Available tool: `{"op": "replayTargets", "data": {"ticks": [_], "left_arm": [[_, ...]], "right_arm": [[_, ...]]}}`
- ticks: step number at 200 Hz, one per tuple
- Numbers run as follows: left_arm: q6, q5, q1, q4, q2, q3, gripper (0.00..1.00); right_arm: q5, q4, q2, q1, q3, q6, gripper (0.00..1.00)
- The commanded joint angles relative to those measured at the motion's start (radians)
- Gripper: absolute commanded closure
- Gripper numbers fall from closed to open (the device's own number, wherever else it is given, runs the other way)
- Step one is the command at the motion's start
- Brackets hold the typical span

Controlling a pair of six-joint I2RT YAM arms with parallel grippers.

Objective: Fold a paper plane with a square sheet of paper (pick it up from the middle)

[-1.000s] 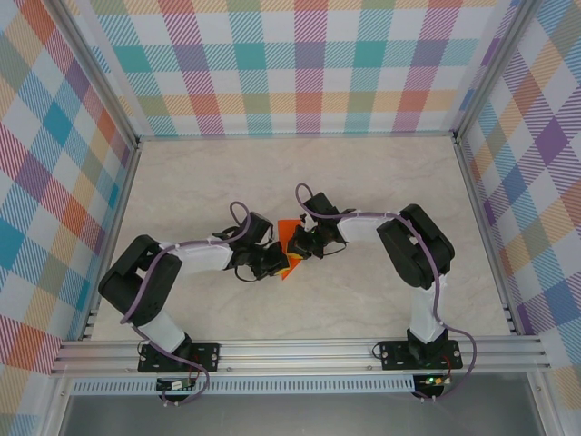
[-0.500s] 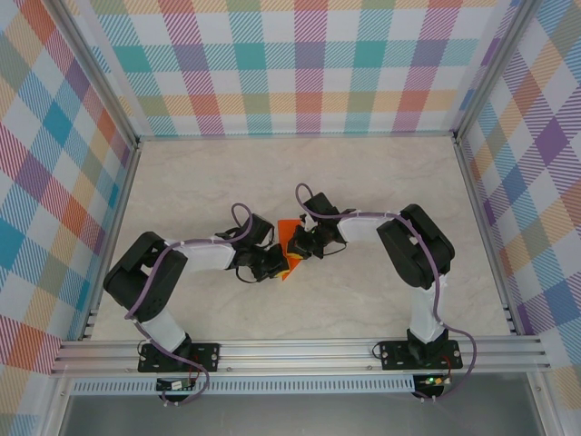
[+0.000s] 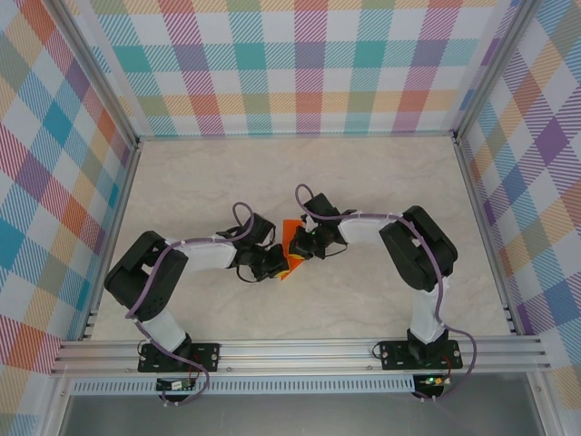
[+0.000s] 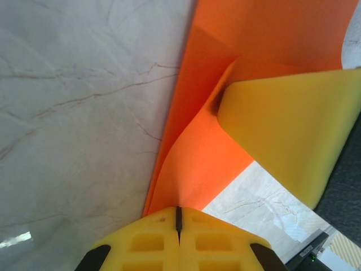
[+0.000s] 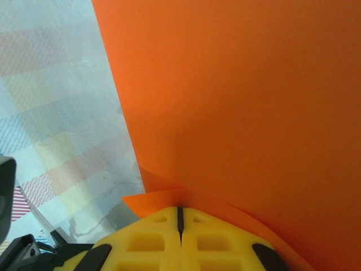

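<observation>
Both arms pinch the orange sheet of paper [image 3: 290, 228] at the middle of the counter [image 3: 209, 182].
The left fingers [image 4: 149, 240] and right fingers [image 5: 149, 240] are each clamped tight on a paper edge. From above, the arms hide most of the sheet, so its creased shape is unclear.

Mid: L gripper [image 3: 275, 263] & R gripper [image 3: 300, 247] meet at orange paper [image 3: 290, 227], you get no lane btwn | far table [image 3: 381, 173] open | plaid walls [image 3: 309, 64] shut L, R, back.
</observation>
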Motion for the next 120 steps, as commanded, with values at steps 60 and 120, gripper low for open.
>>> {"op": "replayTargets", "data": {"ticks": [60, 120], "left_arm": [[0.039, -0.074, -0.026, -0.151, 0.05, 0.033, 1.0], [0.044, -0.088, -0.029, -0.187, 0.052, 0.045, 1.0]], "right_arm": [[-0.024, -0.087, -0.068, 0.024, -0.039, -0.135, 0.99], [0.014, -0.1, -0.047, 0.04, -0.038, -0.128, 1.0]]}}
